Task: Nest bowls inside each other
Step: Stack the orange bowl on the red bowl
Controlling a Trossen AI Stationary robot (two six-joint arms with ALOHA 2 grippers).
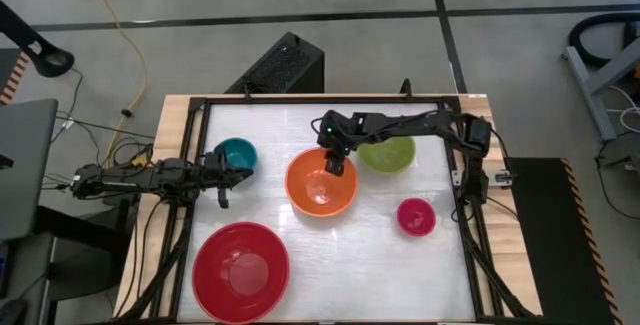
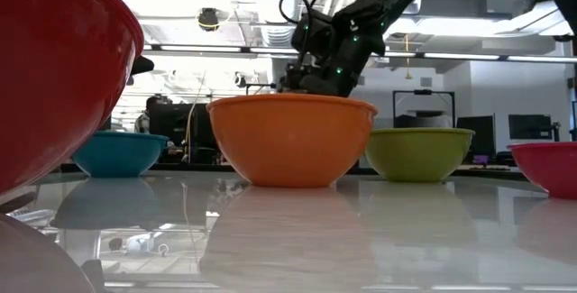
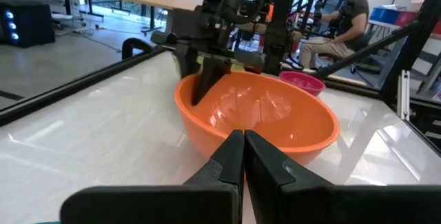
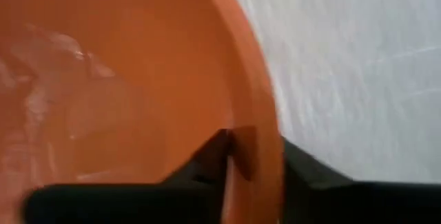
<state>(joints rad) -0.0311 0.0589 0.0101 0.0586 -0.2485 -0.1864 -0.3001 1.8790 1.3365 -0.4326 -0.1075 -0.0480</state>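
The orange bowl [image 1: 320,185] [image 2: 291,140] stands upright on its base in the middle of the white table. My right gripper [image 1: 335,160] [image 4: 255,145] reaches down at its far rim and is shut on it. My left gripper [image 1: 222,175] [image 3: 242,155] waits shut and empty at the left edge, beside the small teal bowl [image 1: 236,155]. The lime green bowl [image 1: 388,153] stands just behind the orange one to the right. At the near left sits the big red bowl [image 1: 241,270], and at the right the magenta-pink bowl [image 1: 416,216]. My right gripper has the orange bowl's far rim [image 4: 265,114] between its fingers, one finger inside the bowl against the wall [image 4: 217,151] and one outside. The fingers slant down from the far right. The bowl sits upright with its base on the table.
A black frame [image 1: 200,105] borders the table's far, left and right sides. Free white surface lies between the red and pink bowls at the near side. In the left wrist view a person [image 3: 344,24] sits beyond the table.
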